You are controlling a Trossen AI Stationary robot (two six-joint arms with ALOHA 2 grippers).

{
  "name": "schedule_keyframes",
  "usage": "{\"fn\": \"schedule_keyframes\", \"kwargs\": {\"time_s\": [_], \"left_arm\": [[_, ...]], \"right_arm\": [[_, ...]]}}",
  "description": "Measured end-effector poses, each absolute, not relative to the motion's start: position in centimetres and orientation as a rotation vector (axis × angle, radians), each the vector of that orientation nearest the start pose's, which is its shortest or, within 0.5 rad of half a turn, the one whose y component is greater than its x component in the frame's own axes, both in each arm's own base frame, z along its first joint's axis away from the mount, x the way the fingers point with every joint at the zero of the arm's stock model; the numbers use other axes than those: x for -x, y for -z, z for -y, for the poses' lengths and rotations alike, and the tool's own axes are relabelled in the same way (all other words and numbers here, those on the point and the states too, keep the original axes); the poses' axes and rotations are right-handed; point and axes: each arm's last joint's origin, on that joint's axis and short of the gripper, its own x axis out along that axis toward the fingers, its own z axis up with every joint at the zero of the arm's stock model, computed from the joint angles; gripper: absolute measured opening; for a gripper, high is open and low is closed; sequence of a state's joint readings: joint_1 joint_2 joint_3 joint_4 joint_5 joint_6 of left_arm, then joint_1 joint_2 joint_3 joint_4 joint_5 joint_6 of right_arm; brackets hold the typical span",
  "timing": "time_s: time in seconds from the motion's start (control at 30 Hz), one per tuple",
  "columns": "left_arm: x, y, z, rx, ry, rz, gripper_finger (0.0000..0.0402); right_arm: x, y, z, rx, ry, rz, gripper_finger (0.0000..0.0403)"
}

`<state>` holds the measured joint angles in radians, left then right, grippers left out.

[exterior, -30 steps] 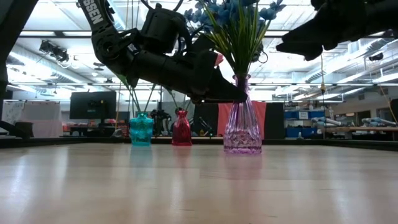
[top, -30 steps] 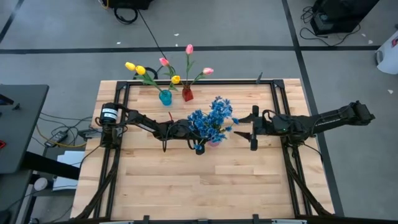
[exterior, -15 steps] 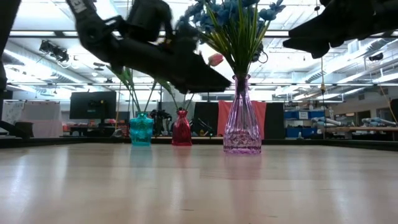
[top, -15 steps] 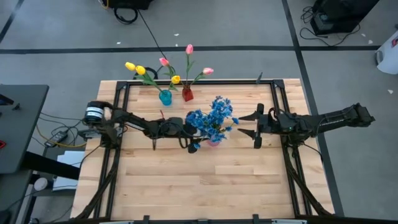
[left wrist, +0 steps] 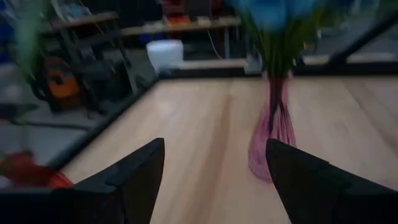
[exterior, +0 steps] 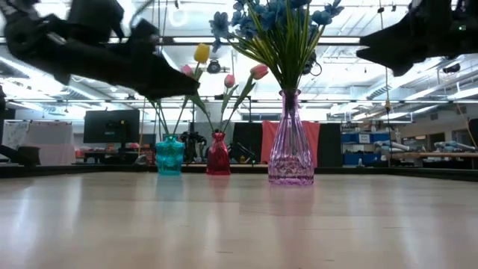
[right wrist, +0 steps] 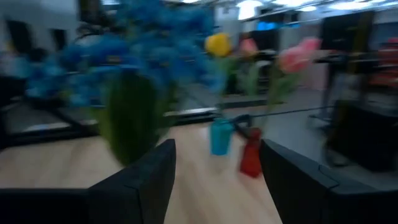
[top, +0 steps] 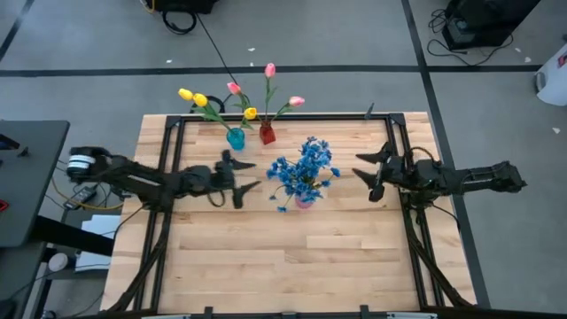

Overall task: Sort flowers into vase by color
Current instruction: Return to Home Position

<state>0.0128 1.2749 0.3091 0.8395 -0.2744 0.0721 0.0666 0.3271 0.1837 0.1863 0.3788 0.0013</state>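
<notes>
Blue flowers stand with their stems in a clear pink vase at mid-table. Behind them, yellow tulips stand in a teal vase, and pink tulips in a red vase. My left gripper is open, level, left of the blue flowers and clear of them; its wrist view shows the pink vase ahead of the gripper. My right gripper is open to the flowers' right, pointing at them.
A black frame rail runs around the tabletop. Bare wood lies between the vases and the near edge. The teal vase and red vase stand close together near the far edge.
My left gripper has drawn back from the blue flowers toward the table's left edge, rising a little; the flowers stay upright in the pink vase. My right gripper has backed away a short way toward the right edge.
</notes>
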Motion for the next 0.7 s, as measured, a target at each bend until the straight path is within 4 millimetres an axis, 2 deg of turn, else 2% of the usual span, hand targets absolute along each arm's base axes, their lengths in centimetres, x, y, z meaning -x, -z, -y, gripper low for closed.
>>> {"fn": "schedule_keyframes", "kwargs": {"time_s": [0.13,0.3,0.37,0.57,0.7], "left_arm": [[-19.2,-18.0,-1.1,-0.081,-0.324,-0.056,0.0285],[-15.9,-17.9,-1.1,-0.022,-0.333,0.054,0.0285],[-14.9,-17.2,-1.1,-0.001,-0.333,0.069,0.0285],[-13.8,-17.1,-0.9,0.066,-0.297,0.078,0.0285],[-13.5,-17.3,-0.7,0.072,-0.272,0.084,0.0285]], "right_arm": [[-10.0,-22.2,0.8,-0.019,0.386,0.106,0.0241],[-8.4,-22.4,0.7,-0.033,0.313,0.182,0.023],[-8.2,-22.1,0.7,-0.044,0.29,0.229,0.0223],[-9.4,-19.2,0.6,-0.041,0.261,0.268,0.0211],[-9.5,-18.7,0.6,-0.036,0.231,0.232,0.021]]}}
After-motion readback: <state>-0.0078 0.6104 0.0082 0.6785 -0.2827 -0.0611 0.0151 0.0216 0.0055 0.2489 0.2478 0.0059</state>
